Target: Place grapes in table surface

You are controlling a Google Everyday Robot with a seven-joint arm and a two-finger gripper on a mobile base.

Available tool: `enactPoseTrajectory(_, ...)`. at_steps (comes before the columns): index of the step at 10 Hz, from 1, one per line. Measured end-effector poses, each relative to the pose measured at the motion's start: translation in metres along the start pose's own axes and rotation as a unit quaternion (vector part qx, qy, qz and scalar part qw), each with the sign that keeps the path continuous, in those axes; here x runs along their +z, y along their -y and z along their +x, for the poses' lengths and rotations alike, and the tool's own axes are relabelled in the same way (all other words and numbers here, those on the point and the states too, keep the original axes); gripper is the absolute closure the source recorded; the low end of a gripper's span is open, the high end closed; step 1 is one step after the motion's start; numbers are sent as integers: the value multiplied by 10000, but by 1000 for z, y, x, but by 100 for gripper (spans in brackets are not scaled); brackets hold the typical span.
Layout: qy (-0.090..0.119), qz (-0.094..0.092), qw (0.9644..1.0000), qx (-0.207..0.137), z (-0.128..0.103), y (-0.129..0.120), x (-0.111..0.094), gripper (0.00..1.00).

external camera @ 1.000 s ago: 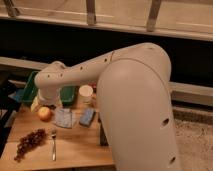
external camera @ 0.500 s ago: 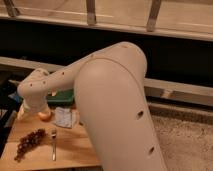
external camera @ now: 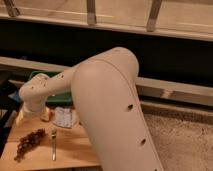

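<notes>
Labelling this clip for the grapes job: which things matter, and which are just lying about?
Job: grapes, on the table surface; gripper, just beyond them over the table's far left corner.
Lying about: fork, orange fruit, white packet, green tray.

Arm point(external camera: 110, 100): cream-white, small dark holes dotted along it. Gripper point(external camera: 22, 118): pale, low at the far-left table corner, just beside the yellow-orange fruit point(external camera: 46, 115). Grapes point(external camera: 29, 142): dark red-purple. Table surface point(external camera: 75, 150): light brown wood planks. Tray point(external camera: 60, 98): green. Fork point(external camera: 53, 146): silvery grey. Packet point(external camera: 65, 117): whitish grey. Floor point(external camera: 182, 137): speckled beige-grey.
</notes>
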Motion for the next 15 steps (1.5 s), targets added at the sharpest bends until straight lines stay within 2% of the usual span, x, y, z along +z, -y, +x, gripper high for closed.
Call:
enactPoseTrajectory(2,-18,7,10000,-5,0,0,1,21)
enactPoseTrajectory(3,-101,-42,9999,-19,3,-3,4,21)
enactPoseTrajectory(6,-515,-200,9984,102,24,4,38,21)
enactPoseTrajectory(8,-860,-285,9958,134,42,7,68,21)
enactPoseTrajectory(9,-1036,-386,9937,161,50,8,82,21)
enactPoseTrajectory(11,-1180,-567,9912,201,55,4,93,22)
enactPoseTrajectory(15,-1249,-538,9905,212,58,7,92,57)
